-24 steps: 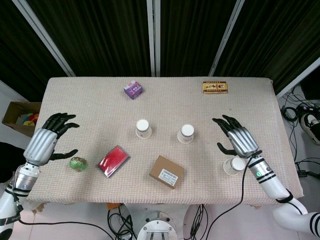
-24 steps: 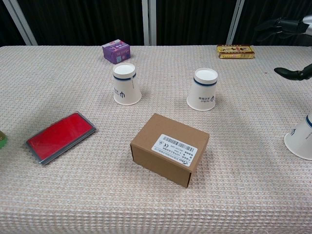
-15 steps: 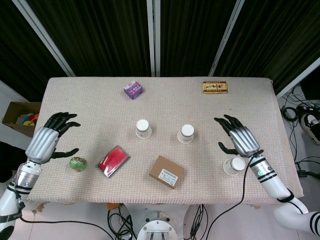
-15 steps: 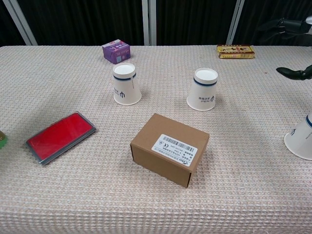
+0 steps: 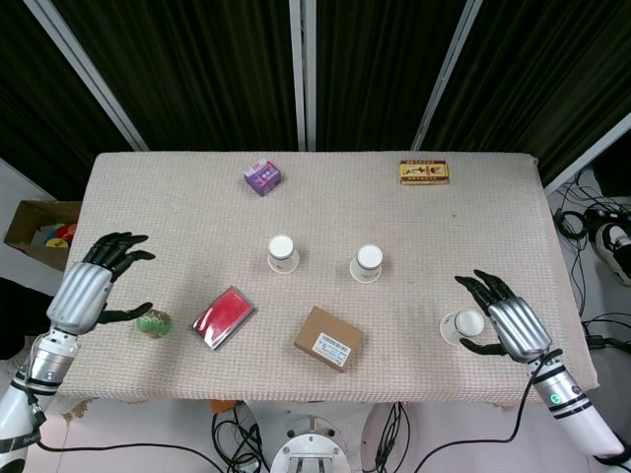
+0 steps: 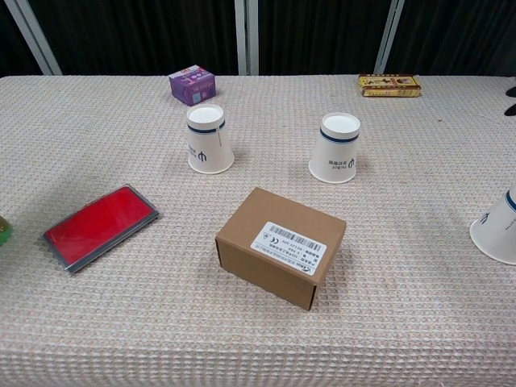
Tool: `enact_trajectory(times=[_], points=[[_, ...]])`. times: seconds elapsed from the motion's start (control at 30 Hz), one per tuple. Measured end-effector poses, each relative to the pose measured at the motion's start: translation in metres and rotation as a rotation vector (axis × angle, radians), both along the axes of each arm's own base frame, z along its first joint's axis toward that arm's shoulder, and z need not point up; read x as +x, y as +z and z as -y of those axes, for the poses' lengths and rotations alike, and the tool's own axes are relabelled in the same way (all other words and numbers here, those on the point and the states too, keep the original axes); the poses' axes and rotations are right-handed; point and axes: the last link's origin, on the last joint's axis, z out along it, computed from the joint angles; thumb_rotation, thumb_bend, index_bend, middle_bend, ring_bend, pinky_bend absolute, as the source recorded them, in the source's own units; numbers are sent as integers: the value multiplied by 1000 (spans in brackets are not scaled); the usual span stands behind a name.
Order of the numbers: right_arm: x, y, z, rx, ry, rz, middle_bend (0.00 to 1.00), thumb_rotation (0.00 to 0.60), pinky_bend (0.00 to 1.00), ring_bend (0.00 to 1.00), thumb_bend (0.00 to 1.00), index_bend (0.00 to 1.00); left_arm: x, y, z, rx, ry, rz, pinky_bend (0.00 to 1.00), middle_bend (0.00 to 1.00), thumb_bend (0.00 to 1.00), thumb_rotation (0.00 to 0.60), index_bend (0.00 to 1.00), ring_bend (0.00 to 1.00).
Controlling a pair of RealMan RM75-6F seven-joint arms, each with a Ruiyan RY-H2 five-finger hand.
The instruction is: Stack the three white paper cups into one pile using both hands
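In the head view, three white paper cups stand upside down on the surface. Taking the brown box as the landmark, the left cup stands beyond it and a little to its left, the middle cup beyond it and a little to its right, and the right cup well off to its right, level with it. The right hand sits just beside the right cup on the side away from the box, fingers spread and holding nothing, its fingertips reaching past the cup's far side and the thumb curling toward its near side. So this cup lies directly toward the box from the palm, its axis upright, and the right hand is by far the nearer to it. The left hand hovers far to the box's left, beyond the red case and just beside a small green object. It is also spread and empty, and the left cup is the nearest cup to it, though well apart.

In the chest view, the left cup and middle cup stand behind the brown box. The right cup is cut by the frame's right edge. Only a dark sliver at that edge hints at the right hand, and the left hand is out of view.

The likely next move is the right hand closing sideways around the right cup.
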Motion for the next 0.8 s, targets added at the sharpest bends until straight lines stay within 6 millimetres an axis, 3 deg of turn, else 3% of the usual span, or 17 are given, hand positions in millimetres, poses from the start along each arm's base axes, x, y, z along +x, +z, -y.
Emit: enact_trajectory(times=[0.23,0.53,0.67,0.8], points=[[-28,-5,-12,17,-53,-86,163,600,137,25,87,91,-10,-5,10,-7,34,13,111,146,150,600,289,89],[-30,-23,5,38,-45,-117,193,600,137,45,234,114,-15,-5,16,-2,54,16,111,146,151,600,289,89],[-26,-30,13,38,-25,-125,269,600,149,100,264,182,-18,-4,17,1,66,16,111,146,151,600,289,89],[-25,-33,16,44,-16,-133,363,600,183,166,307,311,-21,-3,19,6,76,15,111,146,150,600,289,89]])
